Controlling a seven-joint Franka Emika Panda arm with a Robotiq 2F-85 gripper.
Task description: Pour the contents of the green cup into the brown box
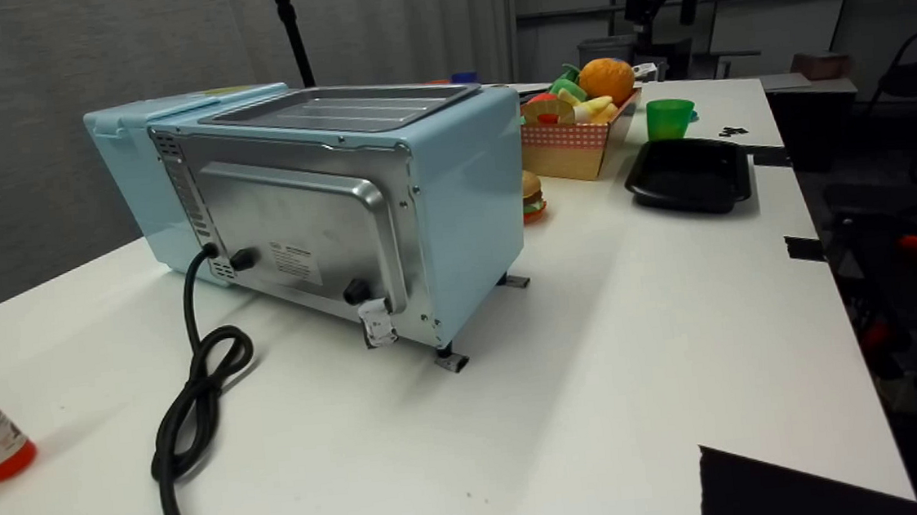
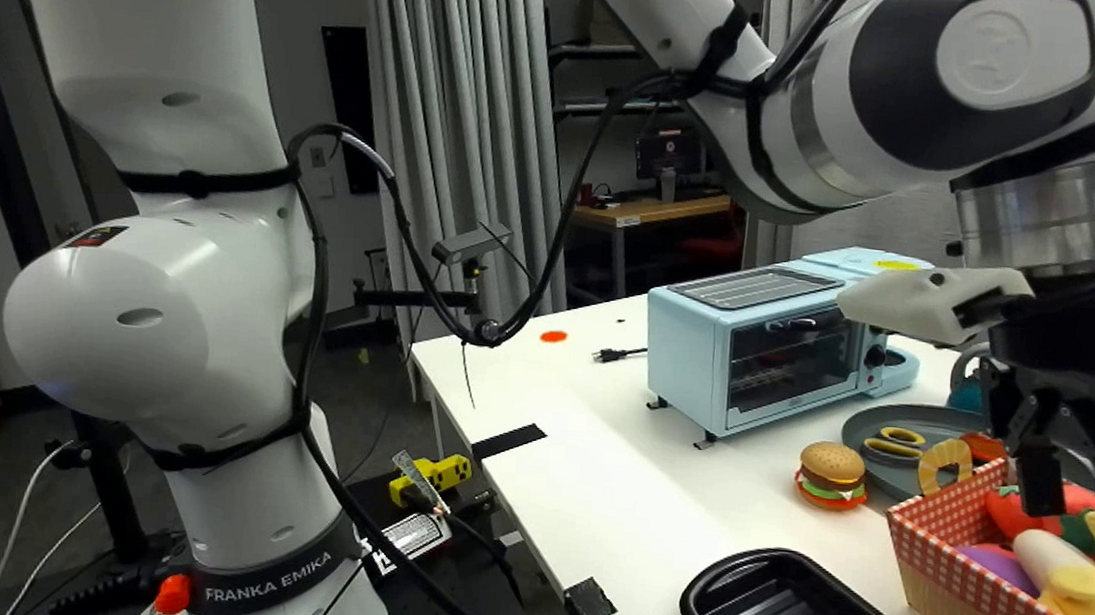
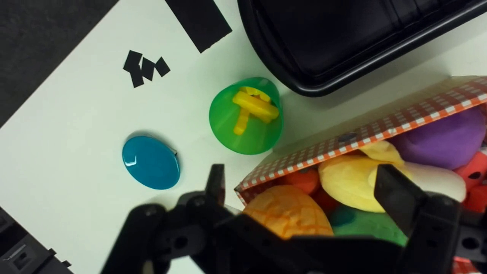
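On a white desk (image 1: 643,317), the brown box (image 1: 559,156) sits open side up, apparently positioned to catch the pour. The jaws hang nearby, wide apart and gripping nothing, likely spread for a coming grasp. Just beside the box stands the green cup (image 1: 668,120), upright, a stance that keeps its yellow pieces (image 3: 257,106) inside.

White, rounded-shell Franka arm (image 2: 156,305) near upright at its lower part, white forearm (image 2: 672,8) sloping down, silver-collared wrist (image 2: 1042,230) above black two-finger gripper (image 3: 298,186), pointed downward, black fingers (image 3: 397,198) wide apart.
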